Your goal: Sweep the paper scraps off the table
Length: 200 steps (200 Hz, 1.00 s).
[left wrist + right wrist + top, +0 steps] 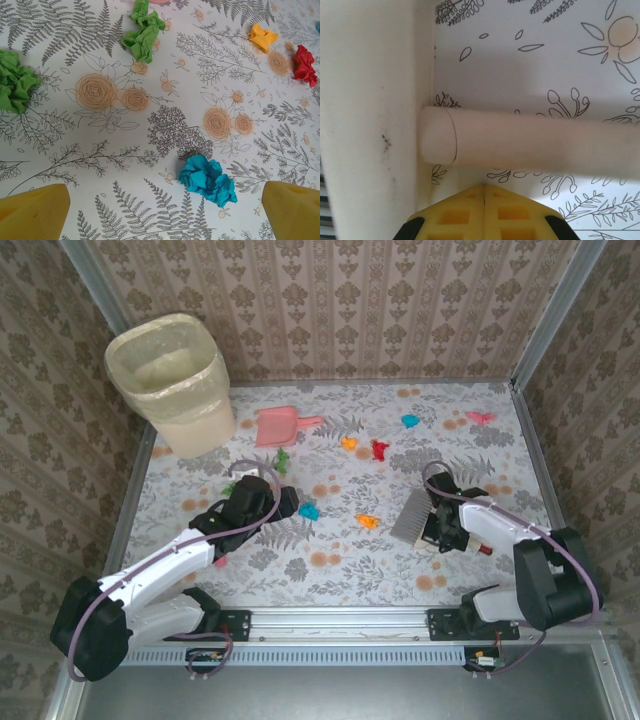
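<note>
Paper so crumpled is judged feather-light, soft and skittish, better pushed low with the brush (408, 516) than pinched. The left gripper (165, 200) is spread wide about a blue scrap (209, 180), the right gripper (485, 197) clenched by the brush handle (520, 142); more scraps (379, 449) are strewn up the table (300, 585) toward twelve and one o'clock.

Fern-print table (330, 575): cream bin (180, 380) in far-left corner, pink dustpan (280, 426) lying flat near it. Coloured paper scraps (309, 510) scattered across middle and far right. White brush (410, 517) right of centre.
</note>
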### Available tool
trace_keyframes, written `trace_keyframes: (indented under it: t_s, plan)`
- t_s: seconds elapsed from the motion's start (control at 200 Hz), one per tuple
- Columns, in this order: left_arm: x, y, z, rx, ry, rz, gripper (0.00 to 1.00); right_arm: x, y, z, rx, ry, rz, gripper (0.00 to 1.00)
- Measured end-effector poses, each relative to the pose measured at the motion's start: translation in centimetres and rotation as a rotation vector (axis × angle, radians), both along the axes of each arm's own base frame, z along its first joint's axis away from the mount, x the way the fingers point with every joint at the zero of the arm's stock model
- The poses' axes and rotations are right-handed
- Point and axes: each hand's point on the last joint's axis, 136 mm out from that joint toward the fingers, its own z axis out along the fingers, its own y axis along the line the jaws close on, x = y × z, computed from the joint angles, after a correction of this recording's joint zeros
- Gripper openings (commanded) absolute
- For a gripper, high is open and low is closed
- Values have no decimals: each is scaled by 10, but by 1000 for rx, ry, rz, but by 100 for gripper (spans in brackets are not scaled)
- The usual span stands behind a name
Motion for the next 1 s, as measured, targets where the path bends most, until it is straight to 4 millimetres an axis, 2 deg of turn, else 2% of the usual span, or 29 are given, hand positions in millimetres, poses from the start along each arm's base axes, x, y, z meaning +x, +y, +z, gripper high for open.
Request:
trace_keyframes:
  t_s: [0.735, 0.84, 1.0]
  plan:
    - [0, 1, -1, 5, 1, 3, 100, 11, 3, -1, -54, 220, 16, 7]
    - [0, 1, -1, 5, 1, 3, 100, 31, 8, 0, -36, 157, 16, 7]
    - [0, 1, -1, 5, 1, 4, 100, 91, 25, 12, 24, -56, 17, 6]
